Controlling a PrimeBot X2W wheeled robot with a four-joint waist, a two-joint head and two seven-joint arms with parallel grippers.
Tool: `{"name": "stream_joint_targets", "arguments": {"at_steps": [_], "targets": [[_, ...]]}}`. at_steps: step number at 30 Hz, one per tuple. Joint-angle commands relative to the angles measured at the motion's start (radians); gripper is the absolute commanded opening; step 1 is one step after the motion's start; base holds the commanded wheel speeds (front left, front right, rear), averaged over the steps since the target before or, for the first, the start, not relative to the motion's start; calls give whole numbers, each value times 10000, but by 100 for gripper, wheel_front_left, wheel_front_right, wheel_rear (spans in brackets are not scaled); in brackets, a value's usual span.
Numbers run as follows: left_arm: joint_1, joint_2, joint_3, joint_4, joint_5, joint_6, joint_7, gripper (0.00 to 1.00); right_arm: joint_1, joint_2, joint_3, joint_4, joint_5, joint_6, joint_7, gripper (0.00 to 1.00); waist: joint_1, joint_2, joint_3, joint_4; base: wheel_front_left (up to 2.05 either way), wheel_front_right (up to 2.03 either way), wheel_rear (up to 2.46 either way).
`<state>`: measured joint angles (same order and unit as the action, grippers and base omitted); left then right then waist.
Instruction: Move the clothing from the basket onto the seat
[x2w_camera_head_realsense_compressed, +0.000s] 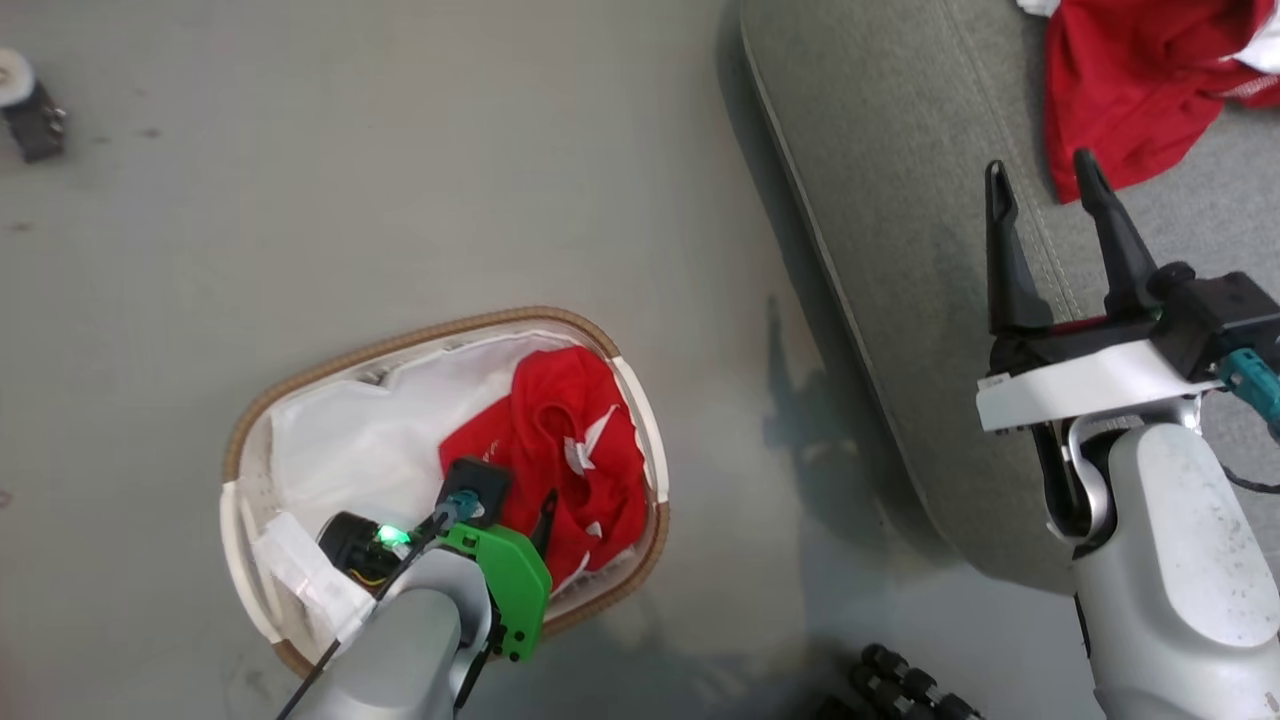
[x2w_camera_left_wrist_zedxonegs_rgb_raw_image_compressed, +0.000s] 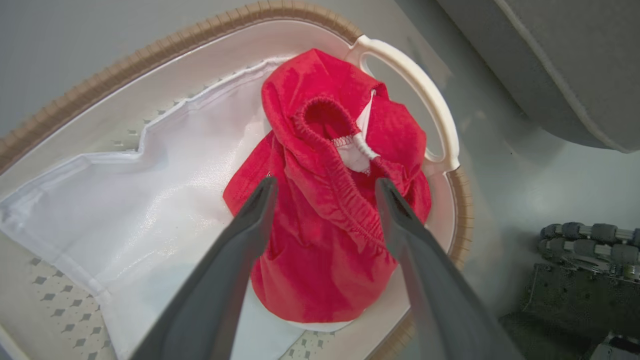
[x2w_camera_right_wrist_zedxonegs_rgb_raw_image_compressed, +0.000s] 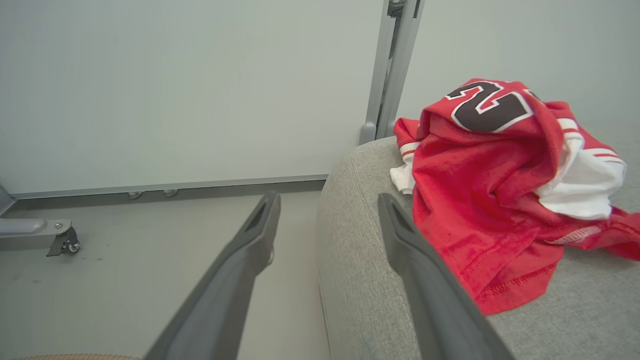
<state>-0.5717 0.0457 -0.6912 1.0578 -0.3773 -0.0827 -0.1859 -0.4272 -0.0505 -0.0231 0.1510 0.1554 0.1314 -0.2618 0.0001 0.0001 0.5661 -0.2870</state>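
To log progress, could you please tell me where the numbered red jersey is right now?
The jersey lies crumpled on the grey seat, at the head view's upper right, close to the open jaws of the right gripper.

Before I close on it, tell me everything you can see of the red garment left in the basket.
The red garment looks like soft knit fabric, crumpled into a loose heap. Its gathered elastic waistband faces up, with a white cord and white patch showing inside. It lies on the white liner at the handle end of the basket. The left end effector is open, both fingers over it; whether they touch it cannot be told.
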Motion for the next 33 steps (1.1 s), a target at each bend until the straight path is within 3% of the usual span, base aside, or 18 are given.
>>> {"name": "stream_joint_targets", "arguments": {"at_steps": [1,8,17,19,20,21,22,23,33], "targets": [[-287,80,-80,151,-115,27,52,100,-208,-3,32,-109,106,-14,-49,100,-1,-1,1062,-724,0,0,0],[-597,78,-185,359,-862,-30,193,100,-464,-4,90,-272,331,-14,-49,100,-1,-1,1691,-775,0,0,0],[-977,78,-401,841,-1418,333,316,100,-620,-7,140,-310,415,-14,-49,100,-1,-1,2095,-681,0,0,0],[-1041,75,-393,995,-1536,382,354,83,-675,-7,141,-302,404,-14,-49,100,-1,-1,2121,-659,0,0,0],[-1066,73,-407,1055,-1590,405,374,50,-695,-7,144,-287,393,-14,-49,100,-1,-1,2124,-647,0,0,0],[-1073,73,-422,1100,-1628,395,398,42,-706,-7,148,-274,389,-14,-49,100,-1,-1,2120,-637,0,0,0],[-1072,73,-442,1153,-1680,384,397,14,-715,-7,154,-257,379,-14,-49,100,-1,-1,2109,-624,0,0,0],[-1070,73,-448,1190,-1746,364,395,0,-715,-7,160,-245,370,-14,-49,100,-1,-1,2096,-612,0,0,0],[-869,73,-607,1057,-2358,198,-114,0,-544,-10,71,54,147,-14,-49,100,-1,-1,1390,-265,0,0,0]]}}
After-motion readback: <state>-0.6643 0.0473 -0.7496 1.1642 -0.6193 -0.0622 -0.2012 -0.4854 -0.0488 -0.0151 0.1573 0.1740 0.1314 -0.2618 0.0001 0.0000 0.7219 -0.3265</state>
